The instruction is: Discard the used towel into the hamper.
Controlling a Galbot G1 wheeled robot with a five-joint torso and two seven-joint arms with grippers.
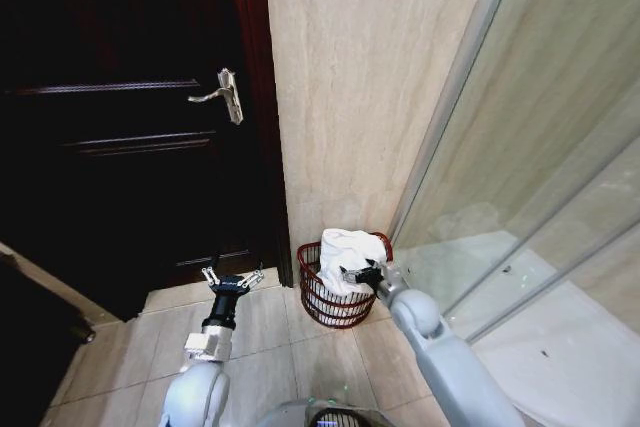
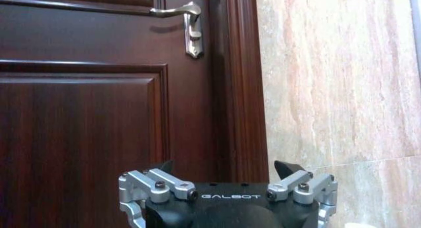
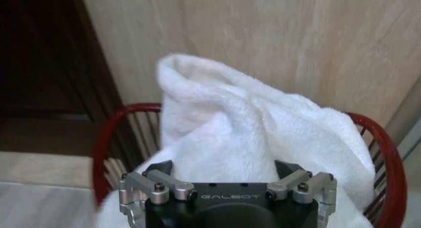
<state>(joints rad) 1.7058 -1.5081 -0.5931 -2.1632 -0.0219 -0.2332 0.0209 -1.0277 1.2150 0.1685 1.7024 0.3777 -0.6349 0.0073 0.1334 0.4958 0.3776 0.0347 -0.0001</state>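
The white towel (image 1: 350, 252) is seen piled in the hamper (image 1: 335, 307), its upper folds rising above the red-brown rim; the hamper stands on the tiled floor (image 1: 270, 347) in the corner between the beige wall (image 1: 350, 97) and the glass shower screen (image 1: 540, 177). The right pincer (image 1: 362, 275) is held at the hamper's rim, its fingers (image 3: 299, 176) spread wide with the towel bulging up between them; the cloth is not gripped. The left pincer (image 1: 232, 275) is held low near the dark wooden door (image 1: 120, 127), well left of the hamper, fingers spread apart and holding nothing, below the door handle (image 2: 187, 20).
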